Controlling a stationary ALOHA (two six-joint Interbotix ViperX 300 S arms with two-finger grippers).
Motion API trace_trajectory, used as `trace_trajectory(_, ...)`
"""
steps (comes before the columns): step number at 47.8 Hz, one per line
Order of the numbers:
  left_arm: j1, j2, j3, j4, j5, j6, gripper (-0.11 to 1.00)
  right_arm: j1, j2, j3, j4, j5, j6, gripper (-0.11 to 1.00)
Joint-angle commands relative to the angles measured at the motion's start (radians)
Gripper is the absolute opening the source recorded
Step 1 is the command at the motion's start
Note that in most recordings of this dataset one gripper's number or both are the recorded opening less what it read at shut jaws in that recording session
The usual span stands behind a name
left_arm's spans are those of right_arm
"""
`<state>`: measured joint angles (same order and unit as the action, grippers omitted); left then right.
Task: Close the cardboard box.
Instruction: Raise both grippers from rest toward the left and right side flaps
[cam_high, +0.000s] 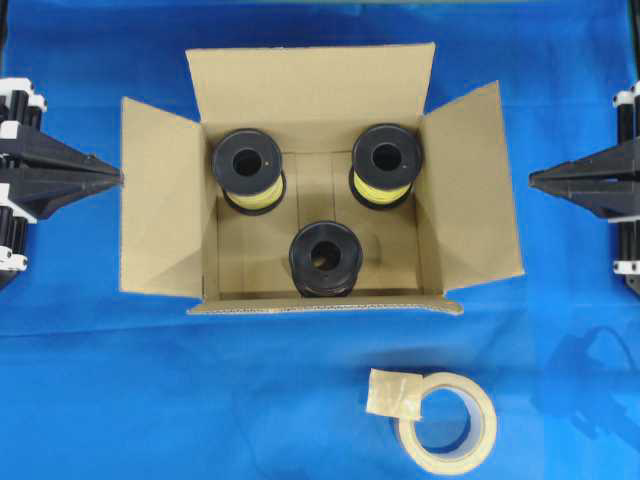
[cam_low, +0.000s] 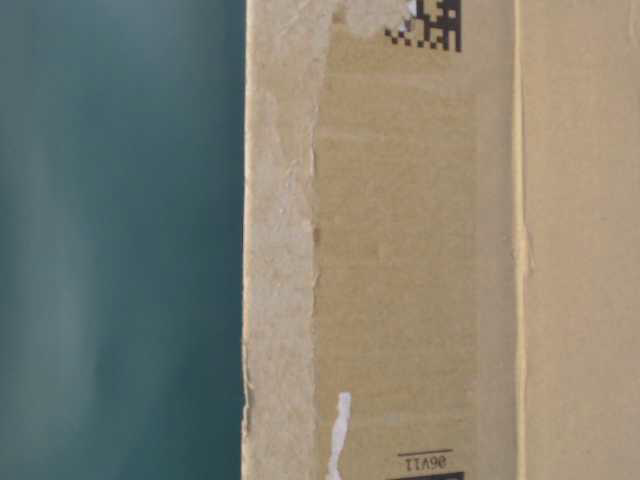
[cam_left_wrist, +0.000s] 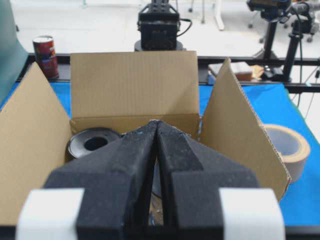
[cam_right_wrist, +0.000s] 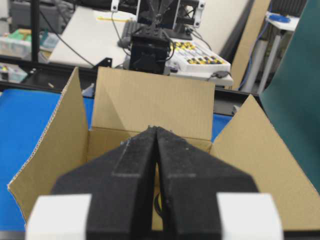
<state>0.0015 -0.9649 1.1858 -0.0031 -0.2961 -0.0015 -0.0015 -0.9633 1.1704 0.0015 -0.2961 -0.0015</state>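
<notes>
Both sets of jaws are clenched on nothing: the left gripper (cam_high: 118, 178) sits with its tip at the edge of the left side flap, the right gripper (cam_high: 533, 180) a little apart from the right one. The cardboard box (cam_high: 310, 100) stands mid-counter with all four flaps open, so closing has not begun; next, probably, each tip must push its side flap inward. Only the overhead view shows all three spools (cam_high: 325, 255) and the tape roll (cam_high: 447, 424); the table-level view alone shows the box's outer wall, torn tape and printed code.
</notes>
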Motion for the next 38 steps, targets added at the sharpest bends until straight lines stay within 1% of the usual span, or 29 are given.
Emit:
trace_trajectory(1, -0.002, -0.037, -0.023, -0.028, 0.055, 0.006, 0.0, 0.005, -0.005, -0.012, 0.002, 0.005, 0.003, 0.0)
trace_trajectory(6, 0.0, -0.101, -0.031, -0.029, 0.202, 0.005, 0.0, -0.014, -0.044, -0.025, 0.002, 0.155, 0.006, 0.0)
trace_trajectory(7, 0.002, -0.115, -0.032, -0.029, 0.232, 0.003, 0.0, -0.02, -0.061, -0.029, 0.005, 0.207, 0.009, 0.0)
trace_trajectory(9, 0.003, -0.149, -0.034, -0.029, 0.31, 0.002, 0.0, -0.031, -0.083, -0.032, 0.012, 0.273, 0.014, 0.0)
trace_trajectory(12, 0.006, -0.192, -0.032, -0.031, 0.403, -0.003, 0.0, -0.044, -0.112, -0.032, 0.026, 0.356, 0.021, 0.0)
trace_trajectory(15, 0.012, -0.227, -0.028, -0.029, 0.491, -0.005, 0.0, -0.063, -0.14, -0.026, 0.029, 0.439, 0.032, 0.0)
trace_trajectory(20, 0.029, -0.256, -0.005, -0.029, 0.584, -0.006, 0.0, -0.086, -0.16, -0.006, 0.031, 0.503, 0.046, 0.0)
trace_trajectory(22, 0.04, -0.253, 0.02, -0.031, 0.595, -0.006, 0.0, -0.095, -0.155, 0.006, 0.031, 0.506, 0.049, 0.0)
trace_trajectory(27, 0.054, -0.218, 0.075, -0.031, 0.574, -0.008, 0.0, -0.114, -0.132, 0.046, 0.031, 0.494, 0.057, 0.0)
trace_trajectory(32, 0.055, -0.17, 0.118, -0.031, 0.505, -0.008, 0.0, -0.129, -0.084, 0.087, 0.032, 0.43, 0.06, 0.0)
trace_trajectory(38, 0.055, -0.114, 0.132, -0.032, 0.434, -0.008, 0.0, -0.13, -0.009, 0.11, 0.034, 0.353, 0.06, 0.0)
